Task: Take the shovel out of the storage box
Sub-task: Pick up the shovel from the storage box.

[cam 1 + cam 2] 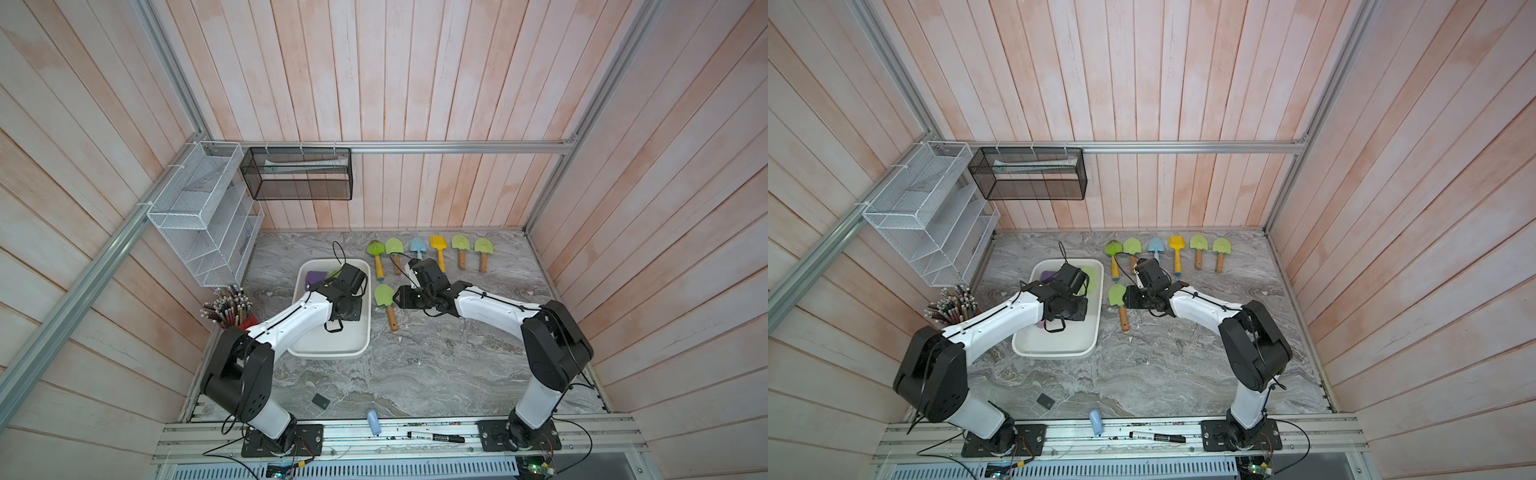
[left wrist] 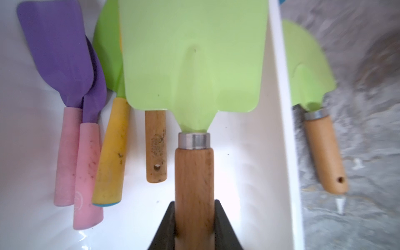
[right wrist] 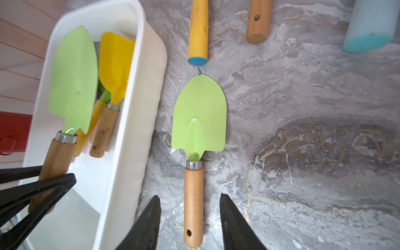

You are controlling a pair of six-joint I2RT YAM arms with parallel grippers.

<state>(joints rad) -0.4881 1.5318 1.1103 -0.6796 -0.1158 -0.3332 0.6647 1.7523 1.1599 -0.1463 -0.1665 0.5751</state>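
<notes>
Gripping the shovel (image 2: pixel 194 65) by its handle, left hand (image 2: pixel 194 203) hangs over storage box (image 2: pixel 279 86).

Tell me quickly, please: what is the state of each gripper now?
Left gripper: closed on the wooden handle of a green shovel in the storage box.
Right gripper: open, fingers either side of another green shovel lying on the table, not touching.

light: bright, even | shadows: soft | glare: storage box (image 2: pixel 238 164) floor | blur: wrist-view edges smeared
</notes>
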